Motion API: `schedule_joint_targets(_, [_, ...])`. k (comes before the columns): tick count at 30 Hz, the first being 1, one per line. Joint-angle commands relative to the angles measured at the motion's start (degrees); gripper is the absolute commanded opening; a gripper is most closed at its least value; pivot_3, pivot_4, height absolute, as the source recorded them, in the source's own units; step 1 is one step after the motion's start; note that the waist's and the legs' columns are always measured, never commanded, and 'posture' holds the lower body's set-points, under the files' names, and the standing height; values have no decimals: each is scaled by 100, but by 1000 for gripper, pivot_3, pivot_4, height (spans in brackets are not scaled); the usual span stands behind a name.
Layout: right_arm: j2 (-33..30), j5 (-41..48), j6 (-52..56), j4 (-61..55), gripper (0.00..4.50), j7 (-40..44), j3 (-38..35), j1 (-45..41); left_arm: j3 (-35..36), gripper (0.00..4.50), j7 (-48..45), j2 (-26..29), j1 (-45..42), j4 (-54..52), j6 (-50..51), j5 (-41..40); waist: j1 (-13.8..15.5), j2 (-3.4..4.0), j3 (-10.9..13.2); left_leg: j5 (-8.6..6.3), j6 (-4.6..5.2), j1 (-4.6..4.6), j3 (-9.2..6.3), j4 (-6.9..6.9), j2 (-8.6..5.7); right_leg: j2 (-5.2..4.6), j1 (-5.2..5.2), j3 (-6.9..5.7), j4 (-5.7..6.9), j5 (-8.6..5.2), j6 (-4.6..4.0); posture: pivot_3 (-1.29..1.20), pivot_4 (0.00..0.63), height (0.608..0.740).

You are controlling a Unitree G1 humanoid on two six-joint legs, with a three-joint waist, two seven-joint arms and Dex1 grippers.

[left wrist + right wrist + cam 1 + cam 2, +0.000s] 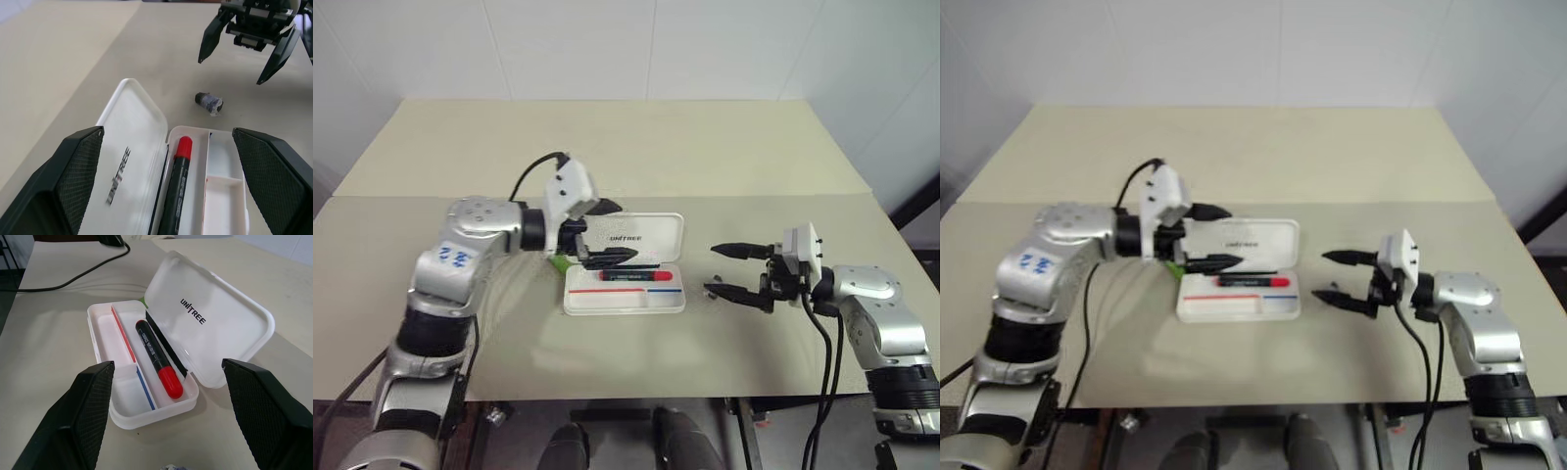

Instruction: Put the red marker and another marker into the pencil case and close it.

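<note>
The white pencil case [625, 302] lies open at the table's middle, its lid [646, 235] tipped back. Inside it, along the back compartment, lies the red marker [634, 277], black barrel with the red cap toward the right. The other marker, a green highlighter [563, 262], peeks out on the table just off the case's left end, mostly hidden by my left gripper [625, 231]. That gripper hangs open and empty above the case's left end. My right gripper [712, 268] stands open and empty to the right of the case, pointing at it.
A small dark grey bit [209, 101] lies on the table between the case and the right gripper. A black cable [530, 171] loops up behind the left wrist. The beige table [636, 147] stretches back to a white wall.
</note>
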Motion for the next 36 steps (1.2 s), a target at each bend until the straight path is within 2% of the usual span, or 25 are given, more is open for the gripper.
schedule_joint_targets(1, [-12, 7, -99, 78, 4500, 114, 15, -173, 614, 4477, -448, 729, 405, -367, -135, -384, -11, 0, 0, 0, 0, 2, -1, -1, 0, 1, 1, -1, 1, -1, -3, 0, 150, 740])
schedule_joint_targets(7, [57, -44, -173, 260, 4500, 185, 91, -316, 991, 4477, -1479, 2177, 1169, 331, -833, -455, 5, 0, 0, 0, 0, 10, 3, -7, 3, 3, 1, -2, 3, -8, -15, 0, 150, 740])
schedule_joint_targets(10, [87, -58, -209, 307, 4500, 191, 121, -353, 793, 4477, -1819, 2505, 1085, 1150, -1524, -224, 41, 0, 0, 0, 0, 9, 4, -8, 3, 2, 2, -3, -2, -33, -60, 0, 150, 740])
schedule_joint_targets(14, [97, -45, -218, 226, 4500, 145, 88, -306, 332, 4477, -2197, 2649, 756, 2228, -2440, 238, 32, 0, 0, 0, 0, 8, 7, -8, 2, 1, 2, -2, -5, -36, -66, 0, 150, 740])
schedule_joint_targets(21, [17, -15, -181, 12, 4500, 28, -44, -84, -433, 4477, -2684, 2336, -207, 4345, -4006, 1010, 29, 0, 0, -2, 3, 7, 7, -17, 6, 5, -4, -6, 5, -19, -27, 0, 150, 740])
schedule_joint_targets(28, [12, 13, -154, -122, 4500, -86, -65, 6, -836, 4477, -2620, 1600, -1536, 6485, -5155, 1663, 34, 0, 0, -2, 3, 4, 7, -9, 5, 5, -4, -6, 10, -15, -19, 0, 150, 740])
schedule_joint_targets(36, [-20, 28, -127, -216, 4500, -161, -102, 90, -1088, 4477, -2338, 1111, -2383, 7978, -6180, 2338, 26, -1, 0, -3, 5, 0, 4, -9, 4, 5, -8, -6, 12, -17, -12, 0, 150, 740])
